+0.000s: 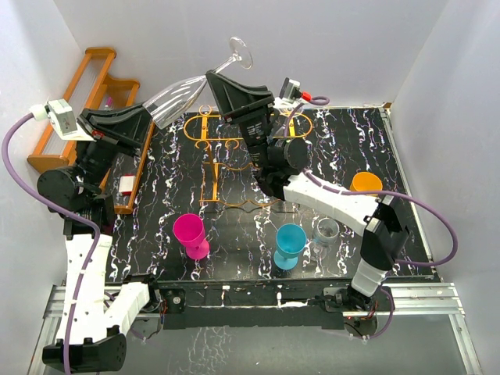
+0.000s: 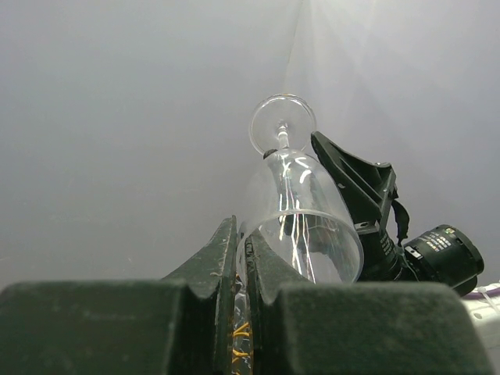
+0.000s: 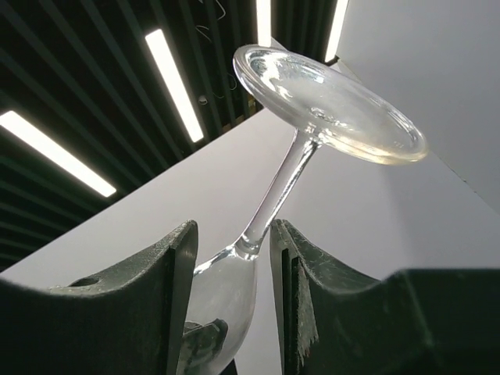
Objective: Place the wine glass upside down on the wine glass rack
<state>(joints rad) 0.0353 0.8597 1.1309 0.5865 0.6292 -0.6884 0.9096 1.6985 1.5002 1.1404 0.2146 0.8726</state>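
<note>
The clear wine glass (image 1: 178,95) is held in the air, tilted, with its foot up and to the right, above the back of the table. My left gripper (image 1: 148,114) is shut on the bowl's rim, one finger inside and one outside, as the left wrist view (image 2: 242,234) shows. My right gripper (image 1: 212,78) is open and straddles the glass where stem meets bowl (image 3: 258,234). The stem lies close to the right finger, with a gap to the left finger. The orange-gold wire wine glass rack (image 1: 234,148) stands on the black marbled table below the glass.
A brown wooden stepped rack (image 1: 94,94) stands at the back left. A pink cup (image 1: 190,233), a blue cup (image 1: 290,244), a small clear cup (image 1: 326,230) and an orange cup (image 1: 366,182) stand on the table nearer the front and right.
</note>
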